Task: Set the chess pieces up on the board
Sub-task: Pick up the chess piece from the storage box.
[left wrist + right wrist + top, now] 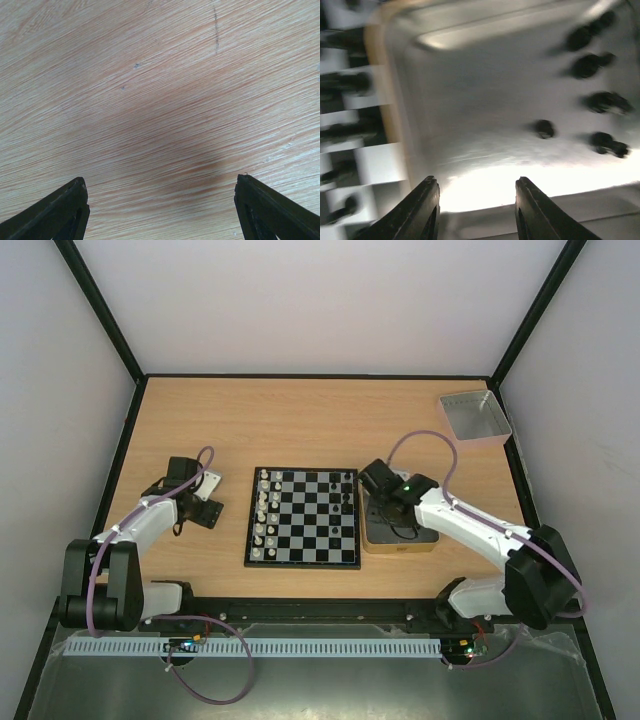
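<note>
1. Dark fingers (427, 210) of the right claw (476, 186) filled the bottom of its wrist view. They were spread apart with nothing between them, hanging over the silvery inside of the gold-tan rectangular tin (470, 100).
2. A handful of loose black chess pieces (590, 65) lay in that tin, towards the right of the view and kinda blurry.
3. From above, the tin sat just beside the right edge of the small black-and-white checked chessboard (303, 517), roughly mid-table.
4. Whitish-silver chess pieces (264, 515) stood along the board's left side in what looked like two columns. A few more black ones stood near its right edge.
5. The left claw (161, 179) was spread wide as well and held nothing. It was pointed down at the bare light wooden table (150, 75), left of the board.
6. The grey square tray (475, 415) sat in the far right corner, well apart from the board and tin.
</note>
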Motion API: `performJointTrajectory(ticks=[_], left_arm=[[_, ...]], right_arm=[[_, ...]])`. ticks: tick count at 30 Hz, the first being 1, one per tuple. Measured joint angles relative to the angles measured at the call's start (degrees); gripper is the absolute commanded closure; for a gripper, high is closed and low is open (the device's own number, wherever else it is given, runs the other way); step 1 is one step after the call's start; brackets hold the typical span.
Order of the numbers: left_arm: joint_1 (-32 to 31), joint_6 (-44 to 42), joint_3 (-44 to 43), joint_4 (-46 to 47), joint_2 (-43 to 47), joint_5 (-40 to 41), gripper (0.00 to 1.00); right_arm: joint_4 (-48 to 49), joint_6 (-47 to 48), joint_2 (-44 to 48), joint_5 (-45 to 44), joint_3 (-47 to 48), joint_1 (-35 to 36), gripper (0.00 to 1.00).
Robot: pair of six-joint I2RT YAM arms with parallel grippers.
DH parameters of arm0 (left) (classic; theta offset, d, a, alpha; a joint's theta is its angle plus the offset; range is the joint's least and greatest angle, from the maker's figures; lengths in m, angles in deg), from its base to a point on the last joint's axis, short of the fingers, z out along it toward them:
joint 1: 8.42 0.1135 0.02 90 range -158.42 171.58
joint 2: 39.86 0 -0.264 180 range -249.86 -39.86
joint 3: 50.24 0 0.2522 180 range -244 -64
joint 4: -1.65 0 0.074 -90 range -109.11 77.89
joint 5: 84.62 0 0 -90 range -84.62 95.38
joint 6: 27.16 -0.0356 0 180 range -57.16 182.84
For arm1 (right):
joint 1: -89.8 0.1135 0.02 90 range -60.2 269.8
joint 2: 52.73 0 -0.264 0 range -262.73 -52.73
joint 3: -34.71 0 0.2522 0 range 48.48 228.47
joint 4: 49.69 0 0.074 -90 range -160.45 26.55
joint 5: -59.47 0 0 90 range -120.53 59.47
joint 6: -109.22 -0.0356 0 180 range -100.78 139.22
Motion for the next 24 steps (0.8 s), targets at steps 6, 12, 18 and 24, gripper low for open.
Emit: performJointTrajectory(ticks=[6, 12, 18, 24], left_arm=[[0.0, 0.0, 0.0, 0.0, 0.0, 0.0, 0.20], [0.0, 0.0, 0.0, 0.0, 0.0, 0.0, 0.20], [0.0, 0.0, 0.0, 0.0, 0.0, 0.0, 0.20], [0.0, 0.0, 0.0, 0.0, 0.0, 0.0, 0.20]], right_arm=[[2.3, 0.8, 0.2, 1.8, -10.2, -9.5, 0.63], [5.5, 1.7, 0.0, 3.0, -11.8, -12.7, 0.64], [8.7, 2.5, -2.1, 3.4, -11.8, -13.7, 0.70], [10.6, 2.9, -3.8, 3.5, -11.8, -14.4, 0.76]])
